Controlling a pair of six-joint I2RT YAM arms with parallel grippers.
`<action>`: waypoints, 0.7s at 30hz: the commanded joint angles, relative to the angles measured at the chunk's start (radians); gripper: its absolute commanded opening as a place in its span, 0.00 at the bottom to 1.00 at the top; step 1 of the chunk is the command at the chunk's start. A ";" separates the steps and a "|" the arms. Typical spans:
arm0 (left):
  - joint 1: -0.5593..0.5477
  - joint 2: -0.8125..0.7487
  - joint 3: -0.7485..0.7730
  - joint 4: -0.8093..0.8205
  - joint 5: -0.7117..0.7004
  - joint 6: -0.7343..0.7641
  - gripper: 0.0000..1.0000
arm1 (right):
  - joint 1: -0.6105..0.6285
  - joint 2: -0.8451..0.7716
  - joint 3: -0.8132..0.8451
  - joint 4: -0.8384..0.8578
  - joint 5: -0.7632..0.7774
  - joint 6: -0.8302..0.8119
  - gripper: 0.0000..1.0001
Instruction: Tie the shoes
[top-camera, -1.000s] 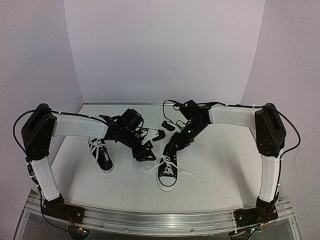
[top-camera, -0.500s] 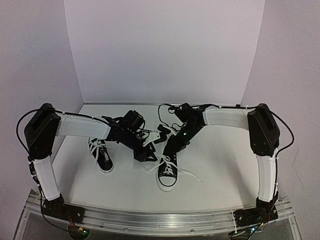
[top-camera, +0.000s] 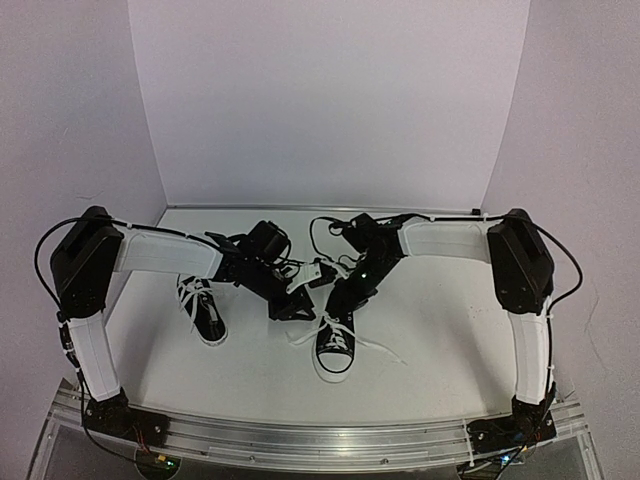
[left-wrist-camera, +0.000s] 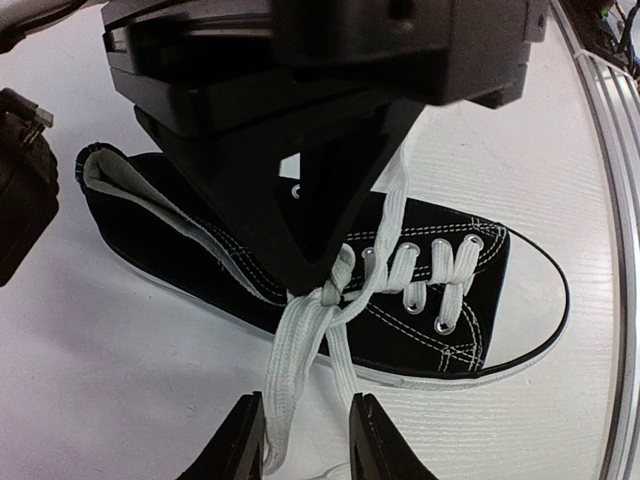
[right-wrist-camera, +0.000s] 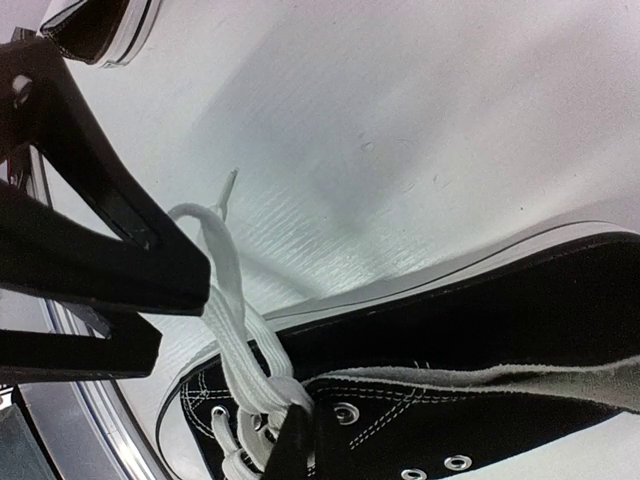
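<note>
- right gripper clamped shut on laces over centre shoe tongue, likely holding the crossing taut
- left gripper jaws apart, straddling loose strands beside that shoe, not pinching yet
- second shoe well left of it, laces loose

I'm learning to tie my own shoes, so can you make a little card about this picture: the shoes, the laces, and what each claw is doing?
Shoes: two small black canvas sneakers with white toe caps, on a white table
Middle sneaker: between the arms, toe toward the robot's bases
Other sneaker: off to the left, untouched, laces loose
Right claw: shut, pinching the white lace above the middle sneaker's eyelets
Left claw: open, one finger on each side of the lace strands
Bow: none yet
</note>
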 joint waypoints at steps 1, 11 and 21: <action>0.005 0.000 0.036 0.025 0.022 0.004 0.27 | 0.006 -0.003 0.033 -0.017 0.034 0.014 0.00; 0.005 0.008 0.037 -0.009 0.019 0.016 0.08 | 0.005 -0.076 0.017 -0.013 0.042 0.054 0.00; 0.005 0.001 0.014 -0.039 0.021 0.029 0.00 | -0.002 -0.137 -0.058 0.034 0.039 0.101 0.00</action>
